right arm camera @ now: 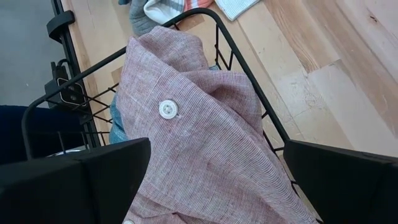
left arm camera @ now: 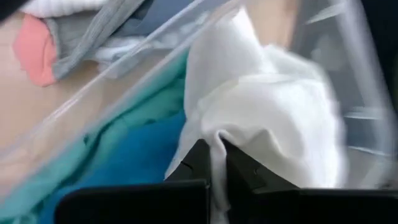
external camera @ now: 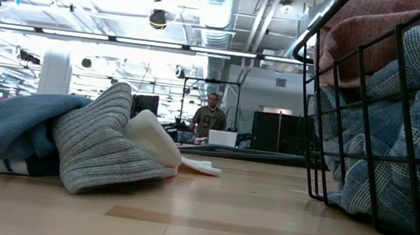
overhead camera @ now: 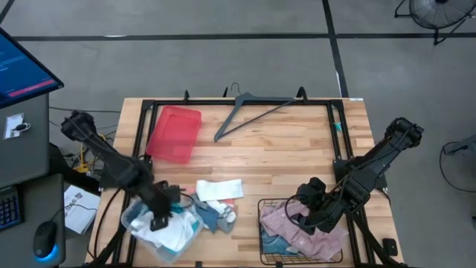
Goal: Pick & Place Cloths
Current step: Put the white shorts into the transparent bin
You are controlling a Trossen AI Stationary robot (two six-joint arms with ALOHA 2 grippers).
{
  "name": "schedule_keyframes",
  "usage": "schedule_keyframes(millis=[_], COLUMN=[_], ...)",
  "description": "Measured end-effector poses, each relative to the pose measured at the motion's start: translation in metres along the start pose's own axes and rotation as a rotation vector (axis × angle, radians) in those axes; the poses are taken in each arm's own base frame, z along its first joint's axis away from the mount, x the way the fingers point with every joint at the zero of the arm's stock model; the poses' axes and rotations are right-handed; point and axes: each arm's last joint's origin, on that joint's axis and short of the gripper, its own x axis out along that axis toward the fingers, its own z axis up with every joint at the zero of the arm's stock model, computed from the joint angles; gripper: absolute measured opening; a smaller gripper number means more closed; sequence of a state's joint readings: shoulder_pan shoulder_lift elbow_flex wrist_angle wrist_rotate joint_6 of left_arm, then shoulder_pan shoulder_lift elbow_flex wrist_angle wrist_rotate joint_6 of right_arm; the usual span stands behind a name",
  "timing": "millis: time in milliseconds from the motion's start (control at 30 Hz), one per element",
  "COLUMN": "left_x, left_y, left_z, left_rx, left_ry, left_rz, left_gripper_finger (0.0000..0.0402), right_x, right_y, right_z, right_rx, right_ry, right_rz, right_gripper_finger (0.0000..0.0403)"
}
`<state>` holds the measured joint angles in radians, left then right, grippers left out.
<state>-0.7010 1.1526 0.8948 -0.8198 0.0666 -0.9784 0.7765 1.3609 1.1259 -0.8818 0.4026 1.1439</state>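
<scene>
- Your left gripper (left arm camera: 214, 163) is down inside the clear plastic bin (overhead camera: 137, 223) at the table's front left; fingers pinched nearly together on a fold of the white cloth (left arm camera: 273, 118), fabric squeezed between the tips
- Turquoise cloth (left arm camera: 118, 155) lies in the bin just beside that white one, under the clear wall; deeper blue fabric next to it
- Your right gripper (right arm camera: 217, 168) hangs over the black wire basket (overhead camera: 266, 205) at the front right; fingers spread wide, nothing between them; the pale pink cloth (right arm camera: 199, 124) with a white button (right arm camera: 166, 109) sits directly below, contact with the pads can't be told
- Blue-striped cloth (external camera: 396, 129) is in the basket under the pink one, pressed against the wire side
- Loose pile between bin and basket: grey cloth (external camera: 101, 149) beside a blue cloth (external camera: 26, 122) in the low view; another white piece (overhead camera: 219, 188) on the wood near the bin
- Edges: the basket rim (right arm camera: 242, 56) rings the pink cloth closely; bin walls close around your left fingers
- Open room: bare wood across the table's (overhead camera: 290, 156) middle; the red tray (overhead camera: 175, 132) and grey hanger (overhead camera: 249, 112) sit at the far side, well apart from both grippers
- A person sits in the room beyond the table
</scene>
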Motion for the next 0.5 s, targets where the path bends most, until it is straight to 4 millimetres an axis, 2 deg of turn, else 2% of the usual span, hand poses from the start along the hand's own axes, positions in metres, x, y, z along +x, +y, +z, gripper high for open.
schedule_keyframes(millis=[133, 267, 333, 500], left_x=[0.027, 0.035, 0.028, -0.013], left_y=[-0.002, -0.003, -0.005, -0.012], left_z=[0.003, 0.004, 0.005, 0.006], left_rx=[0.069, 0.099, 0.112, 0.139], left_ry=[0.057, 0.069, 0.063, -0.054], left_rz=[0.101, 0.127, 0.097, -0.064], left_gripper_finger=[0.0000, 0.0002, 0.0003, 0.0008], right_x=[0.000, 0.000, 0.000, 0.000], right_y=[0.000, 0.000, 0.000, 0.000], right_z=[0.000, 0.000, 0.000, 0.000], right_rx=[-0.002, -0.002, -0.002, -0.003], right_ry=[0.000, 0.000, 0.000, 0.000], right_rz=[0.000, 0.000, 0.000, 0.000], right_gripper_finger=[0.0363, 0.0363, 0.0363, 0.0363])
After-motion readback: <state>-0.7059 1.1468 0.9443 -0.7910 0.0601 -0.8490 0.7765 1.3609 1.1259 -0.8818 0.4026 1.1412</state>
